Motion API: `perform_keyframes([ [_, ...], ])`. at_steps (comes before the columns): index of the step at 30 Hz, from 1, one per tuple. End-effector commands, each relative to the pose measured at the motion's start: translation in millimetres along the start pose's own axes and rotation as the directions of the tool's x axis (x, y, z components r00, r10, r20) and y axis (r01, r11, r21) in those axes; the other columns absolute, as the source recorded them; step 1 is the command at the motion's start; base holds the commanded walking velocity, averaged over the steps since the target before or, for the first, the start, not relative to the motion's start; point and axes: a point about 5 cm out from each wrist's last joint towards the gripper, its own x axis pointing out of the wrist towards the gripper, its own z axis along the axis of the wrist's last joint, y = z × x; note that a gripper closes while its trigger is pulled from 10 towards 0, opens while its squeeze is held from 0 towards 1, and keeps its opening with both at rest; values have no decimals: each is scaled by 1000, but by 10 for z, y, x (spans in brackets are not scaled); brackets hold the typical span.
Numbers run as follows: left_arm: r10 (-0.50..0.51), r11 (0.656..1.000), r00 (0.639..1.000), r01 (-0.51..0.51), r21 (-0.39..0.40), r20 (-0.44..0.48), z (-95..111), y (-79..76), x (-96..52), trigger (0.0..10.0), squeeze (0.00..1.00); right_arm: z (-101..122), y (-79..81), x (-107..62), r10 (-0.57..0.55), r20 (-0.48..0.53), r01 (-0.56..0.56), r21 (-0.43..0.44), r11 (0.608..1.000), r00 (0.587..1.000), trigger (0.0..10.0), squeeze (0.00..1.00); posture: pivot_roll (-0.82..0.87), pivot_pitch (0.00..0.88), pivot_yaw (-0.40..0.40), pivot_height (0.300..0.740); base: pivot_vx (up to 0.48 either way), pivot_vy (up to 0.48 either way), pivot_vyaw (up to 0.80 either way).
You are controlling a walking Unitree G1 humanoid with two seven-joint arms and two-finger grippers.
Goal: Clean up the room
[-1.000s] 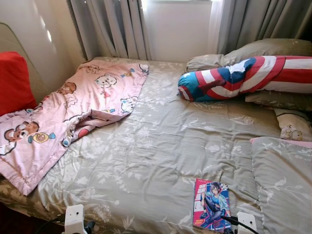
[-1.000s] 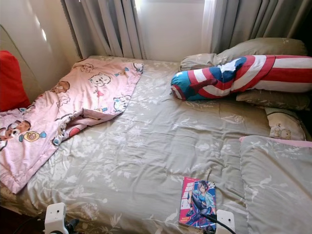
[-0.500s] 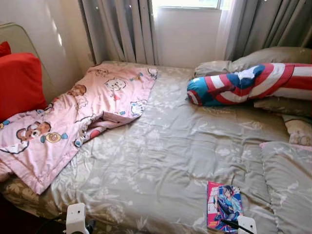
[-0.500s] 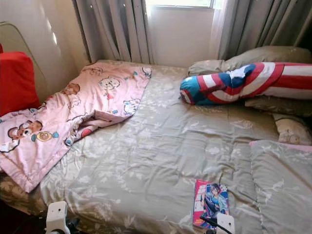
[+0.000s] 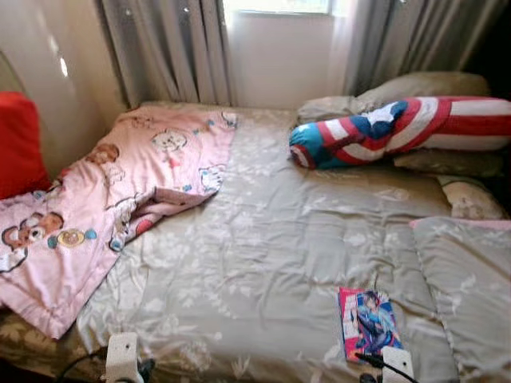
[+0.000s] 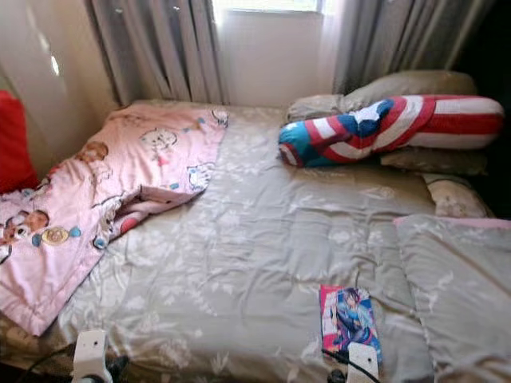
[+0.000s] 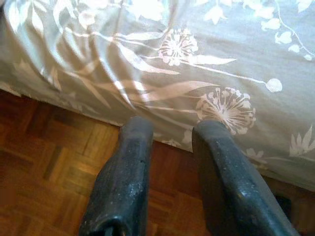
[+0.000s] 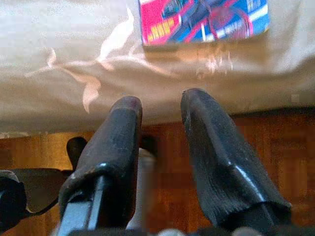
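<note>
A pink comic book (image 5: pixel 366 323) lies flat on the grey-green floral bedspread (image 5: pixel 263 239) near the bed's front edge, at the right. A pink cartoon-print blanket (image 5: pixel 104 207) is crumpled over the bed's left side. My right gripper (image 8: pixel 160 105) hangs open just below the bed's edge, the comic book (image 8: pixel 204 20) a short way beyond its fingertips. My left gripper (image 7: pixel 170 130) is open too, over the wooden floor (image 7: pixel 44 167) by the bed's hanging edge, with nothing between its fingers.
A red, white and blue bolster (image 5: pixel 391 132) and grey pillows (image 5: pixel 415 88) lie at the bed's head on the right. A red cushion (image 5: pixel 17 144) stands at the far left. Grey curtains (image 5: pixel 160 48) and a window are behind.
The camera has swung and tilted, so the whole scene has shifted in the picture; the comic book, blanket and bolster lie where they were on the bed.
</note>
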Motion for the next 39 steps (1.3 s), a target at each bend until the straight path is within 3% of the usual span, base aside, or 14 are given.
perform_keyframes([
  [1, -5, 1000, 1000, 5, 8, -5, -16, -5, -3, 10000, 0, -30, -28, -8, -14, -9, 14, 15, 1000, 1000, 10000, 0, 20, 0, 16, 740, 0, 345, 0],
  [31, 8, 1000, 1000, -8, 2, -1, -14, 35, -10, 10000, 0, -20, -6, -3, -1, -9, 1, 3, 1000, 1000, 10000, 0, 36, 0, 13, 740, 0, 480, 0],
  [39, 11, 1000, 1000, -11, -2, -2, -22, 38, -12, 10000, 0, -22, 3, -4, 4, 0, -4, 40, 999, 1000, 10000, 0, 36, 0, 13, 740, 0, 480, 519],
])
